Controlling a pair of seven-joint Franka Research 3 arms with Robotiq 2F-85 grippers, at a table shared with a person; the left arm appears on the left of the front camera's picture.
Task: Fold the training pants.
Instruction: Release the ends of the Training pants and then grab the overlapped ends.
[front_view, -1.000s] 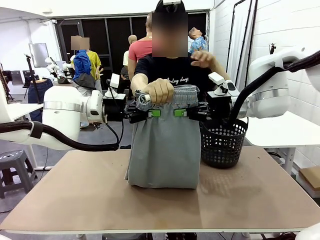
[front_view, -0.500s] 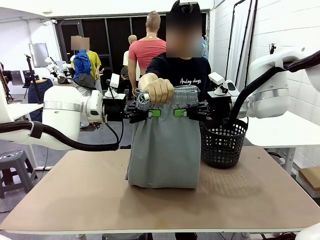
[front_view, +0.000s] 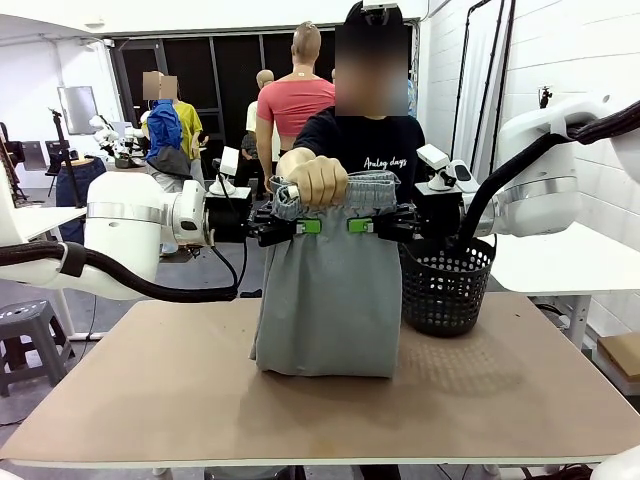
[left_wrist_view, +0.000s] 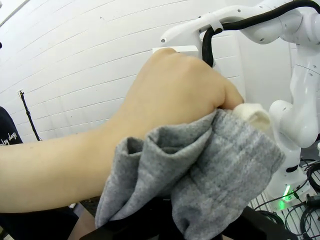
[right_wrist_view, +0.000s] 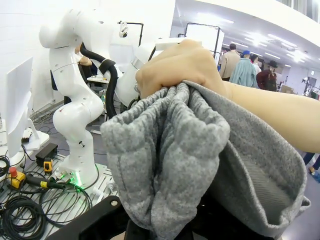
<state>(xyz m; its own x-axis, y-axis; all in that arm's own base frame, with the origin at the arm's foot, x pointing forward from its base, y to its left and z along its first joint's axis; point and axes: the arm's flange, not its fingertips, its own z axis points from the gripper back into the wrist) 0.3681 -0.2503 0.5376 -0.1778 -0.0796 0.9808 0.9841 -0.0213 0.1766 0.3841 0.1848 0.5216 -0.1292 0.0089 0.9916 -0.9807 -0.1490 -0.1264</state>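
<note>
From where I stand, the training pants (front_view: 325, 300) hang in the air over the middle of the counter (front_view: 200, 400), waistband up. Their lower edge rests on the wood, just beside the black mesh basket (front_view: 445, 285).

The left pincer (front_view: 308, 226) and the right pincer (front_view: 360, 226) come in from either side and are each clamped on the grey cloth just under the waistband, green pads close together. Above them the person's hand (front_view: 318, 182) is a fist bunching the elastic top.

I'd say the fold is at a shared-hold stage, with the garment gathered narrow and held up but not yet laid down. The next move seems to call for both pincers to let go. After that, both arms would need to regrip, lower and sweep together, so the cloth lands flat and doubled rather than slumping into a heap.

The front view gives the whole drape and where it meets the counter. The left wrist view, close up, shows a pale drawstring end (left_wrist_view: 252, 114) poking from the fist. The right wrist view shows the thick gathered folds of the waistband, with that pincer's own fingers buried under the jersey.
</note>
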